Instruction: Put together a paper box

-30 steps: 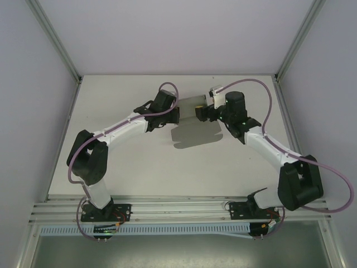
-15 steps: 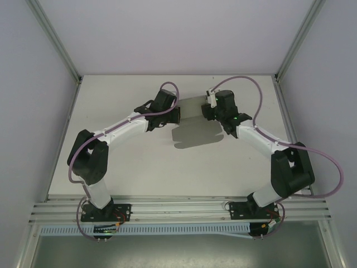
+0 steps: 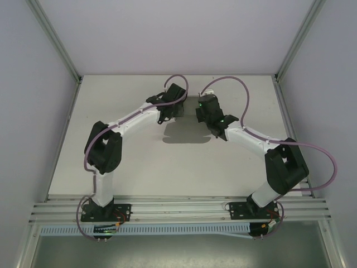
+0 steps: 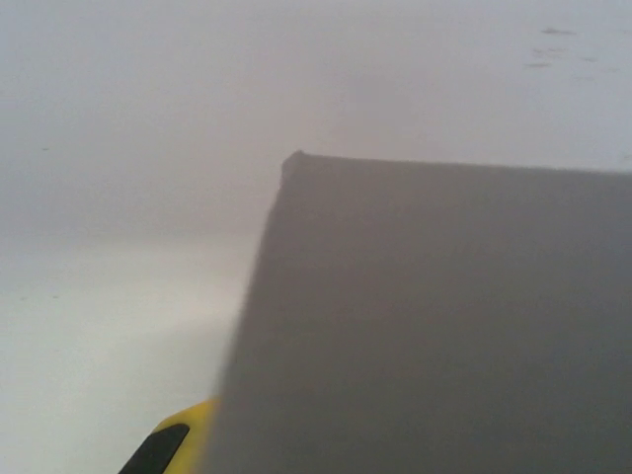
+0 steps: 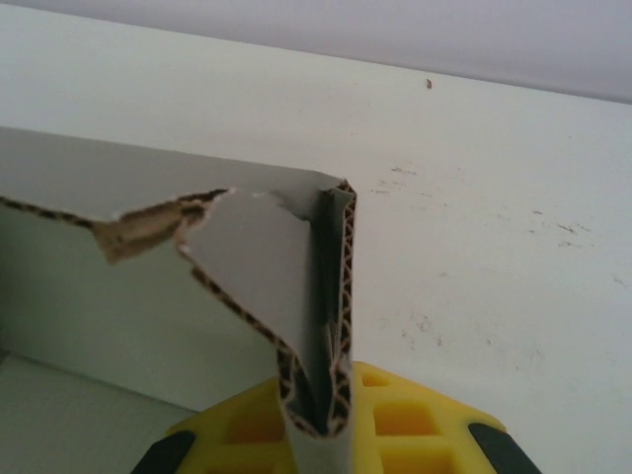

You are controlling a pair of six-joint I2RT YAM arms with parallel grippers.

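Note:
The paper box (image 3: 190, 104) hangs above the table between both grippers, and its open lid flap extends toward the front. My left gripper (image 3: 177, 109) sits at the box's left end. In the left wrist view a grey cardboard panel (image 4: 434, 316) covers the jaws, and one yellow finger (image 4: 178, 442) peeks out beside it. My right gripper (image 5: 318, 420) is shut on a doubled corrugated wall (image 5: 334, 296) at the box's right end, pinched between the yellow pads (image 5: 415, 425). A torn flap (image 5: 247, 267) slants inward beside that wall.
The white table (image 3: 128, 162) is bordered by aluminium posts and grey side walls (image 3: 28, 111). An aluminium rail (image 3: 178, 209) runs along the near edge by the arm bases. Cables loop over both wrists.
The right gripper has closed onto the box's right wall. Both wrists have drawn closer together.

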